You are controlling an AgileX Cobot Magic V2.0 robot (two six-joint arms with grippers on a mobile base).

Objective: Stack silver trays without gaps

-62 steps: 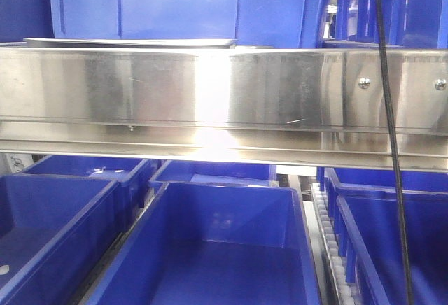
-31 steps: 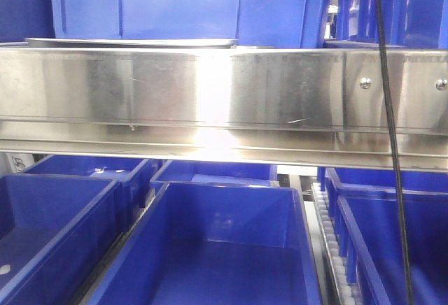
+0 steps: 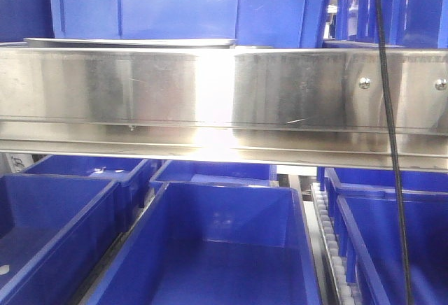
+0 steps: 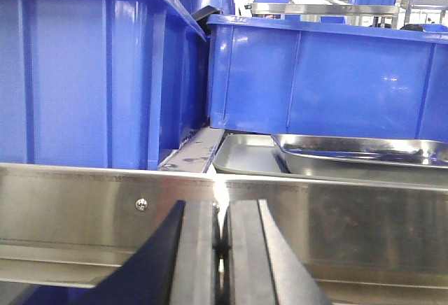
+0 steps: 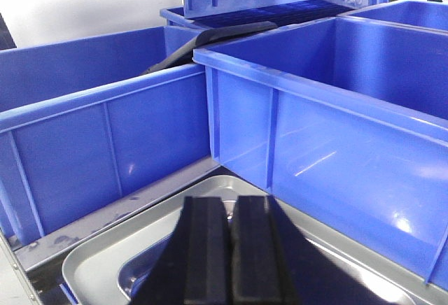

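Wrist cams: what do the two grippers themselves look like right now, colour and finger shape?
Both look alike. The left gripper has two black fingers with flat, matte rectangular pads and darker sloped outer flanks. The right gripper shows the same black blocky fingers with squared tips. No markings or cables show on either; the arms are out of view.

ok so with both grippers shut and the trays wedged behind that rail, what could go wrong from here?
1. In the left wrist view the upper tray sits offset and apparently tilted on the lower tray; pushing it could jam it rather than nest it.
2. The left gripper is in front of the steel rail; reaching forward could hit it.
3. The right gripper hovers shut over a tray hemmed in by blue bins, with little room to open.
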